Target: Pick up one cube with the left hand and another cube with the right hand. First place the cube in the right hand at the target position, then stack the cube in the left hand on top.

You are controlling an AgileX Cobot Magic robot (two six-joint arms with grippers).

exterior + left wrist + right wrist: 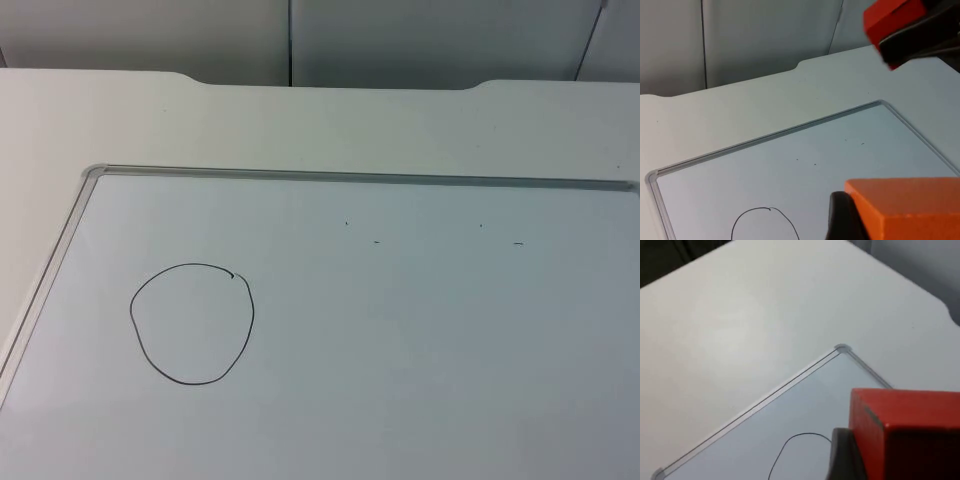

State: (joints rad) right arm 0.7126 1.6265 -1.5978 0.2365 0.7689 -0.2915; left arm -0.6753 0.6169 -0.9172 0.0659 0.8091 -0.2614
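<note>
Orange and red are the two cube colours, and each arm already has one. The left gripper is closed tight on the orange cube, which sits big and close in the left wrist view. The right gripper is closed tight on the red cube, as the right wrist view shows. From the left wrist view the red cube can also be seen held up high between the right arm's black fingers, well above the table.

White table holds a whiteboard with a silver frame. On the board someone drew a black circle. That circle looks like the target spot. Nothing lies inside it yet. A few tiny dark marks dot the board farther back.

So the picking-up part looks finished, and the step in hand is carrying the cubes toward the circle. Both cubes hang in the air, well apart from the circle.

Next, the right arm should go first. It needs to bring the red cube down flat inside the ring and then let go gently so it does not tip. The left arm should wait with the orange cube until the red one sits still, then line it up square on top.
</note>
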